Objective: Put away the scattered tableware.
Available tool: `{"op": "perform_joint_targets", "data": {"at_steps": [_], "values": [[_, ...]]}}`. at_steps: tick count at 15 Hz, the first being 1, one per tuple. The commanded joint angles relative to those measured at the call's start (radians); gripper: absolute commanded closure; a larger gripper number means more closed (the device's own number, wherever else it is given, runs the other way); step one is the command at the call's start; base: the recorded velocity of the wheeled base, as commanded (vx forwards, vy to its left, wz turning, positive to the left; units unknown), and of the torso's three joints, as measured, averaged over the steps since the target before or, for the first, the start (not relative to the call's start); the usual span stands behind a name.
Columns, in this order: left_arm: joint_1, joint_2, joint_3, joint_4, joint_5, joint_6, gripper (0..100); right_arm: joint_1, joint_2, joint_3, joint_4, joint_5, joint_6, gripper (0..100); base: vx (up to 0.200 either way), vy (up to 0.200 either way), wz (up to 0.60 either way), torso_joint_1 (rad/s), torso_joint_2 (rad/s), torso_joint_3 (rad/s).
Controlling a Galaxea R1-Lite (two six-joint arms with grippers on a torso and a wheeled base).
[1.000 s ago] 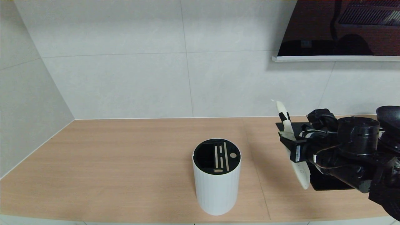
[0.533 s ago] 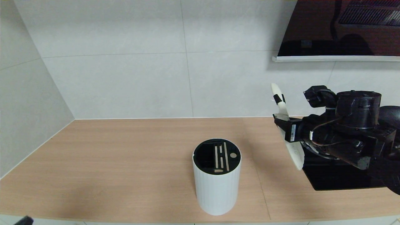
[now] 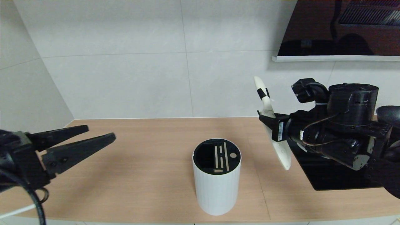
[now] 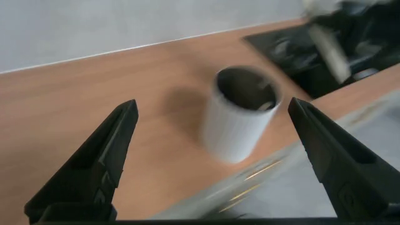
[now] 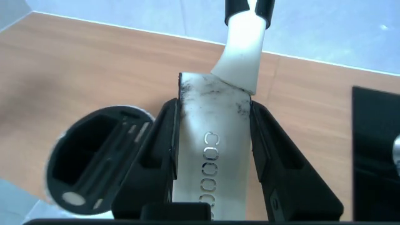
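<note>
Head view: the white knife (image 3: 280,151) is off the counter (image 3: 140,175), gripped by the right hand (image 3: 272,128), whose fingers are closed on it where blade meets handle. It is nearly upright and slightly tilted, with the handle and its black band pointing up against the tiled wall (image 3: 125,62) and the blade hanging down. The blade tip is in the air above the counter, between the holder (image 3: 217,184) and the black cooktop (image 3: 331,178), apart from both.

The holder, a white cylinder with a black slotted top, stands upright near the counter's front edge. In the right wrist view the blade lies flat between the two closed fingers, with the holder's top off to one side.

The left hand (image 3: 100,132) hovers over the counter's left part, well apart from the holder, fingers spread and holding nothing.
</note>
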Motion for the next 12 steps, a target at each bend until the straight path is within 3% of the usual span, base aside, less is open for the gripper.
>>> {"op": "perform_joint_targets", "data": {"at_steps": [1,2,4,8,9,12], "values": [[-0.087,0.153,-0.002,-0.088,0.0,-0.092,0,0.044,-0.005,0.001,-0.001,0.0,0.013,100,0.0,0.0,0.0,0.0,0.0,0.0],[-0.104,0.17,0.001,-0.11,0.0,-0.122,0,0.064,-0.005,0.001,-0.001,-0.002,0.027,100,0.0,0.0,0.0,0.0,0.0,0.0],[-0.173,0.207,0.024,-0.187,0.0,-0.22,0,0.115,-0.005,-0.001,0.001,-0.003,0.062,100,0.0,0.0,0.0,0.0,0.0,0.0],[-0.267,0.265,0.029,-0.348,0.001,-0.36,0,0.189,-0.005,-0.001,-0.001,-0.003,0.108,100,0.0,0.0,0.0,0.0,0.0,0.0],[-0.282,0.285,0.028,-0.397,0.003,-0.437,0,0.218,-0.008,-0.001,-0.001,-0.003,0.118,100,0.0,0.0,0.0,0.0,0.0,0.0],[-0.316,0.319,0.028,-0.493,0.001,-0.555,0,0.264,-0.016,0.001,-0.001,-0.003,0.153,100,0.0,0.0,0.0,0.0,0.0,0.0]]}}
